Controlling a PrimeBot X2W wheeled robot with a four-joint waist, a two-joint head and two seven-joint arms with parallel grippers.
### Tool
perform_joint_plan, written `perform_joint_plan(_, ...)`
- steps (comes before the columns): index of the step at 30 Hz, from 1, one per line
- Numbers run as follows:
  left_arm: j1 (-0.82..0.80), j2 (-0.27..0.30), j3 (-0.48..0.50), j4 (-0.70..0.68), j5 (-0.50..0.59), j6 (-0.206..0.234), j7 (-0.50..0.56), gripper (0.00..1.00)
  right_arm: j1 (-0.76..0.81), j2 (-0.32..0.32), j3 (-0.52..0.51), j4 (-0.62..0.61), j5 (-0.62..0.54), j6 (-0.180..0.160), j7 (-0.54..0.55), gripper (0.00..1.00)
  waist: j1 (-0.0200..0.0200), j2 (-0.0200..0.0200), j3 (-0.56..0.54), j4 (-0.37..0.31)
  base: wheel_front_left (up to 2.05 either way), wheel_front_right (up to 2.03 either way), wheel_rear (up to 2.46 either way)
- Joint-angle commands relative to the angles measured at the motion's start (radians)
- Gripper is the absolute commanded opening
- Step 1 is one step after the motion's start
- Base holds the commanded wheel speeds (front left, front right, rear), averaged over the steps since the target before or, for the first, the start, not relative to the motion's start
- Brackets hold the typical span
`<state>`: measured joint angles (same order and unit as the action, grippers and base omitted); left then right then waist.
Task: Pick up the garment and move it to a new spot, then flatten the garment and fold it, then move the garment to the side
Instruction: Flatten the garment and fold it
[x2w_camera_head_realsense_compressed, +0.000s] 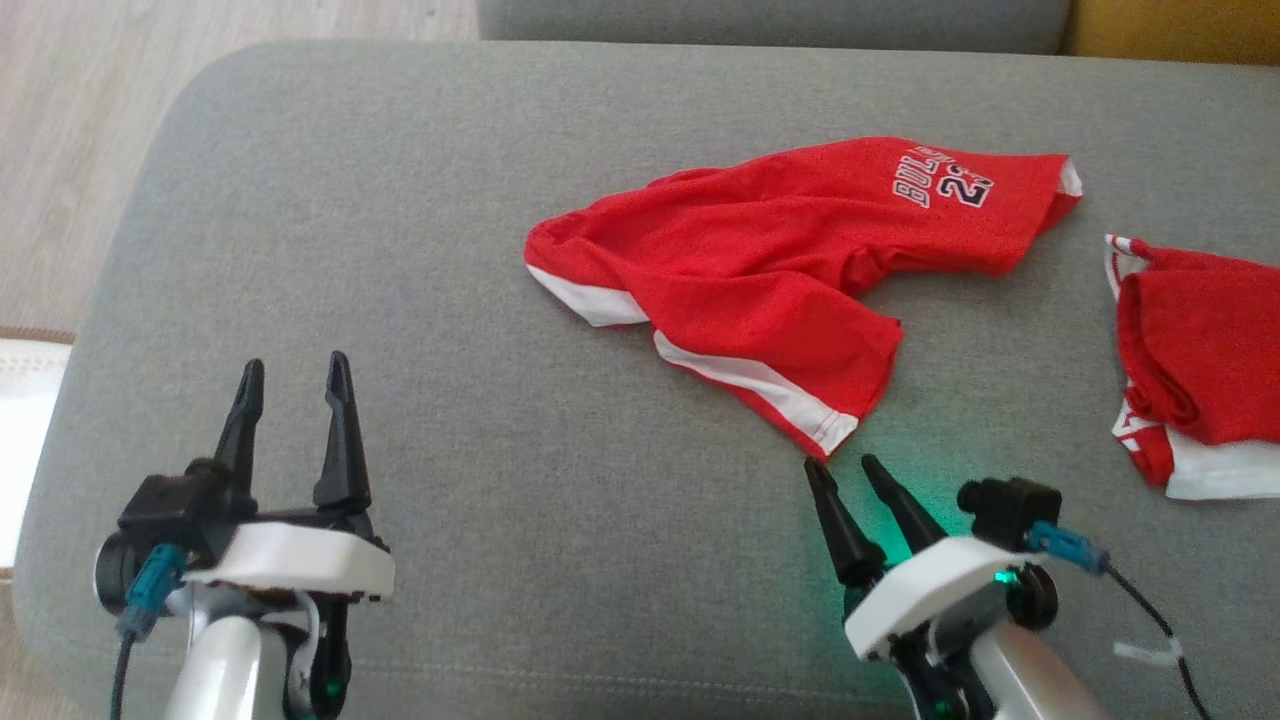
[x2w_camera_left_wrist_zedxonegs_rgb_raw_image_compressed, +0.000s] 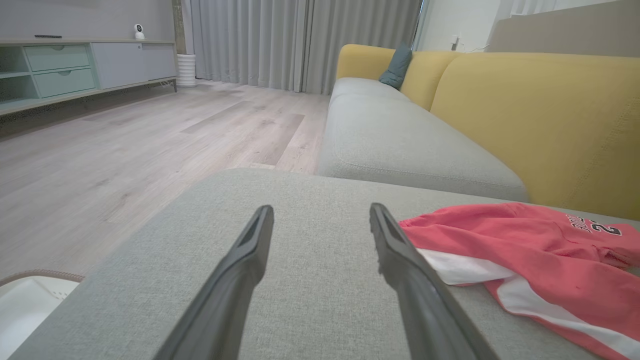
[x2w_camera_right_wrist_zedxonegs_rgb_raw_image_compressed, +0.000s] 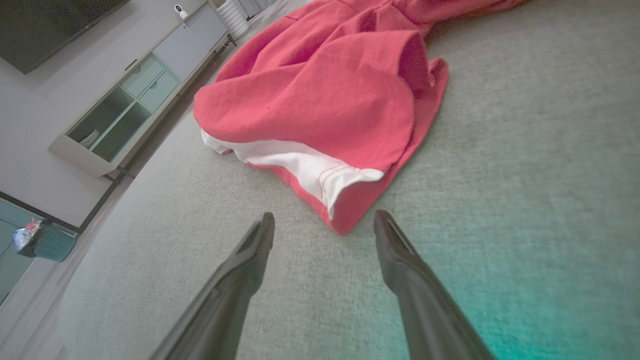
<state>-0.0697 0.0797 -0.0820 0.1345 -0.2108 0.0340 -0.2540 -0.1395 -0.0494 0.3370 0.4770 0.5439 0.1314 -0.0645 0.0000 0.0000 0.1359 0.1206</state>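
On a grey cushion (x2w_camera_head_realsense_compressed: 400, 200), the left gripper (x2w_camera_head_realsense_compressed: 295, 362) hovers empty, fingers apart, with the crumpled red shorts (x2w_camera_head_realsense_compressed: 740, 250) ahead and to its right. The right gripper (x2w_camera_head_realsense_compressed: 841, 462), fingers also apart, points at the shorts' white-striped hem corner (x2w_camera_head_realsense_compressed: 833, 430) just beyond its tips; a clean pick probably means straddling that corner low before closing. Another red garment (x2w_camera_head_realsense_compressed: 1200, 350) lies well off to its right.

We held left gripper (x2w_camera_left_wrist_zedxonegs_rgb_raw_image_compressed: 321, 206) spread wide, empty, over grey cushion (x2w_camera_left_wrist_zedxonegs_rgb_raw_image_compressed: 165, 270). Red garment (x2w_camera_left_wrist_zedxonegs_rgb_raw_image_compressed: 525, 240) lay crumpled beyond view-right finger (x2w_camera_left_wrist_zedxonegs_rgb_raw_image_compressed: 400, 255), white stripe showing. Yellow sofa back (x2w_camera_left_wrist_zedxonegs_rgb_raw_image_compressed: 540, 120) behind.
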Motion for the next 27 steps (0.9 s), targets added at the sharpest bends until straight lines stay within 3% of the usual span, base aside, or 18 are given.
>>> perform_joint_plan(1, -0.047, 0.001, 0.041, -0.024, 0.011, -0.005, -0.008, 1.00, -0.057, -0.001, 0.026, -0.015, 0.011, -0.001, -0.013, 1.00, 0.0000, 0.0000, 0.007, 0.009, 0.00, 0.00, 0.00)
perform_joint_plan(23, -0.068, -0.024, 0.059, 0.002, 0.043, -0.036, -0.008, 1.00, -0.223, -0.001, 0.093, 0.166, 0.175, -0.001, -0.070, 1.00, 0.0000, 0.0000, 0.041, 0.042, 0.00, 0.00, 0.00)
perform_joint_plan(24, -0.069, -0.025, 0.058, 0.003, 0.044, -0.037, -0.008, 1.00, -0.230, -0.001, 0.099, 0.170, 0.181, -0.001, -0.074, 0.90, 0.0000, 0.0000, 0.042, 0.041, 0.00, 0.00, 0.00)
perform_joint_plan(25, -0.070, -0.025, 0.058, 0.004, 0.044, -0.037, -0.008, 1.00, -0.237, -0.001, 0.104, 0.175, 0.184, -0.001, -0.079, 0.16, 0.0000, 0.0000, 0.042, 0.039, 0.00, 0.00, 0.00)
perform_joint_plan(26, -0.071, -0.026, 0.059, 0.005, 0.044, -0.036, -0.008, 1.00, -0.243, -0.001, 0.108, 0.181, 0.185, -0.001, -0.085, 0.00, 0.0000, 0.0000, 0.041, 0.037, 0.00, 0.00, 0.00)
perform_joint_plan(27, -0.071, -0.026, 0.059, 0.005, 0.044, -0.036, -0.008, 1.00, -0.243, -0.001, 0.108, 0.181, 0.185, -0.001, -0.085, 0.00, 0.0000, 0.0000, 0.041, 0.037, 0.00, 0.00, 0.00)
